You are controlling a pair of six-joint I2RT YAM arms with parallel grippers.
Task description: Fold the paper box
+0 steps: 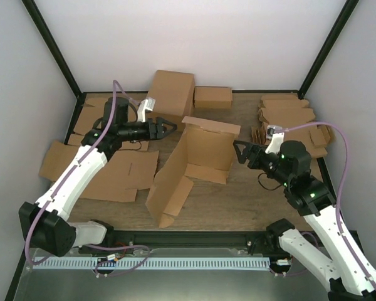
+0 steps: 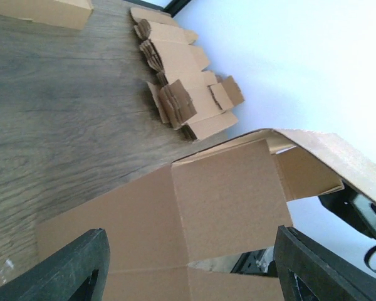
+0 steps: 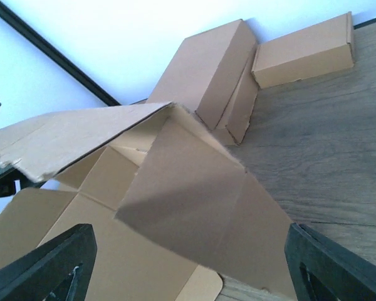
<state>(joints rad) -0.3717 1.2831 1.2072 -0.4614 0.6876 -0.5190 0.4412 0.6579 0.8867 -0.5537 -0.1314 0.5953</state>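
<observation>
The paper box (image 1: 197, 163) stands half-folded in the middle of the table, with its long panel raised on the left and a back flap bent over at the top. My left gripper (image 1: 169, 127) is open and empty just left of the back flap. In the left wrist view the box (image 2: 225, 194) fills the space ahead of the open left gripper (image 2: 191, 276). My right gripper (image 1: 238, 152) is open and empty just right of the box's right side. In the right wrist view a side flap of the box (image 3: 188, 200) lies ahead of the open right gripper (image 3: 191, 269).
Two folded boxes, a large one (image 1: 172, 91) and a small one (image 1: 213, 97), stand at the back wall. A stack of notched cardboard blanks (image 1: 291, 119) lies at the right. Flat blanks (image 1: 106, 169) lie under the left arm. Black frame posts stand at the back corners.
</observation>
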